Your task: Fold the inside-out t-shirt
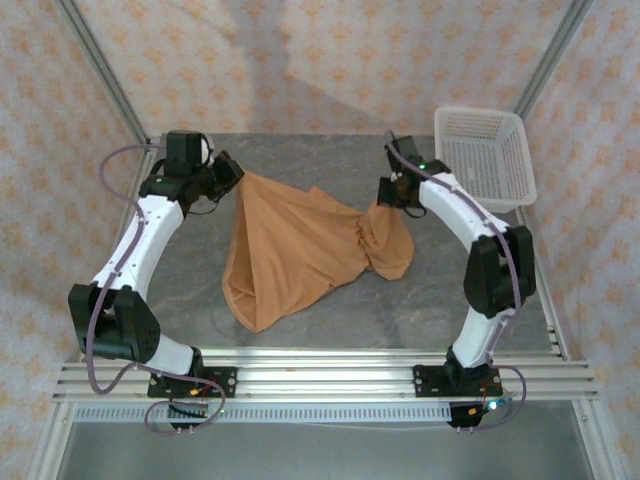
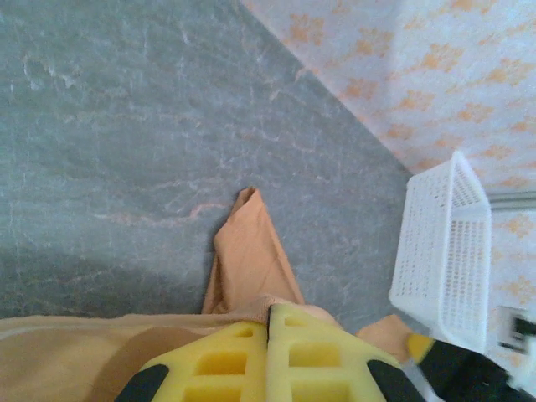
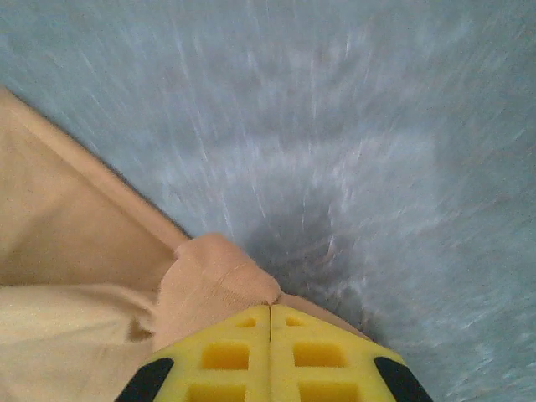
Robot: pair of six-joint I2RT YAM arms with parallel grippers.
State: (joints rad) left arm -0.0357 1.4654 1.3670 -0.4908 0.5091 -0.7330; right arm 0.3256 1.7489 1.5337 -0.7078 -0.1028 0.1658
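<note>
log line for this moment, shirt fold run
left tool: shut on t-shirt | right tool: shut on t-shirt | t-shirt: strung between both tools, not yet folded

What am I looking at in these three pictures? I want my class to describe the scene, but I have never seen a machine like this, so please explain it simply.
The machine is two white robot arms bolted at the near edge of a grey table. One picture looks down from above and behind them. The other two come from a small camera on each wrist, so the yellow fingers show at the bottom. An orange-tan t-shirt is pinched in two places: the left gripper is shut on one bunched edge and the right gripper on another. The cloth spreads between them, and its lower part seems to lie on the table. A white mesh basket stands at the far right corner.
</note>
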